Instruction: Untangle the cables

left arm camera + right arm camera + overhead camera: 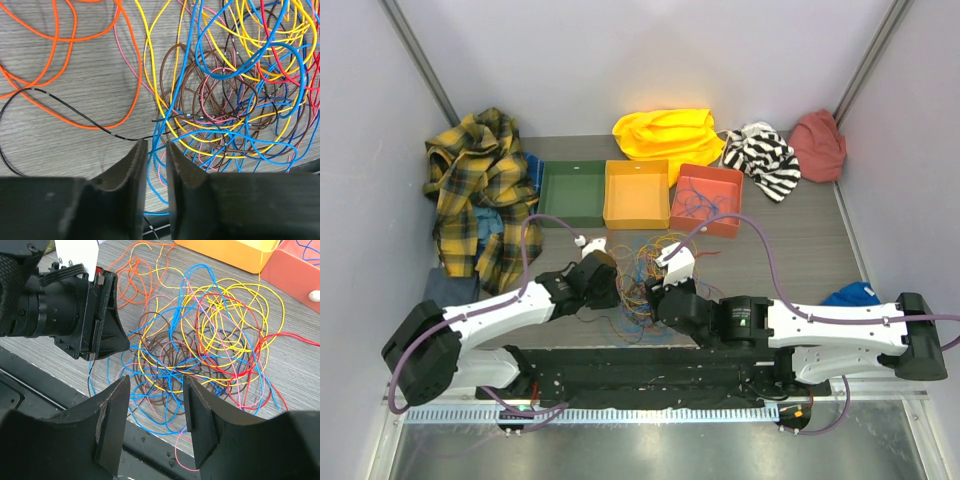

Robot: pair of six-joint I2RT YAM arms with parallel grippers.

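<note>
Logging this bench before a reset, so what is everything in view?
cables: many, orange, yellow, blue, red, brown, tangled mid-table
green tray: one, green, behind tangle, left
orange tray: one, orange, middle
red tray: one, red, right, wires inside
plaid shirt: one, yellow-black, far left
yellow cloth: one, yellow, back
striped cloth: one, black-white, back right
red cloth: one, red, back right corner
blue cloth: one, blue, by right arm
table: one, grey
left gripper: one, black, jaws nearly together, at the cables
right gripper: one, black, jaws apart, empty

The cables (225,117) are orange, yellow, blue, red, brown; the shirt (470,185) yellow-black plaid.
</note>
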